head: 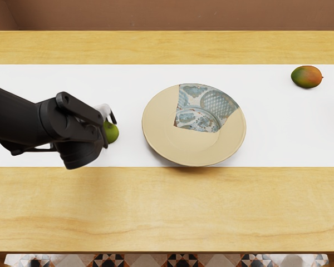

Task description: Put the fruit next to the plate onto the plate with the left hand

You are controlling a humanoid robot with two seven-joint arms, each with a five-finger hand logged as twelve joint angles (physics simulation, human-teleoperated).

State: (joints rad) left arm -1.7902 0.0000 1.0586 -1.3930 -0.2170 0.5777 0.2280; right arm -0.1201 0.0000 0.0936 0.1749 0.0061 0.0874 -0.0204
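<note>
The table [167, 206] is of light wood, and a white runner [267, 122] lies across it from side to side. In the middle of the runner stands a beige plate [172, 142] with a patterned part at its far side. The green fruit [112, 132] lies on the runner near the plate's left edge, not on it. The left hand [93, 127] covers the fruit's left half, and I cannot tell from here if it grips the fruit or only touches it. A mango [307, 77] lies well apart, at the far right.

I think the step now is the grasp. To do it well, the hand should enclose the round fruit firmly before lifting, because such a fruit rolls easily. Then the fruit should pass above the rim and come down toward the plate's middle, not on the sloping edge.
</note>
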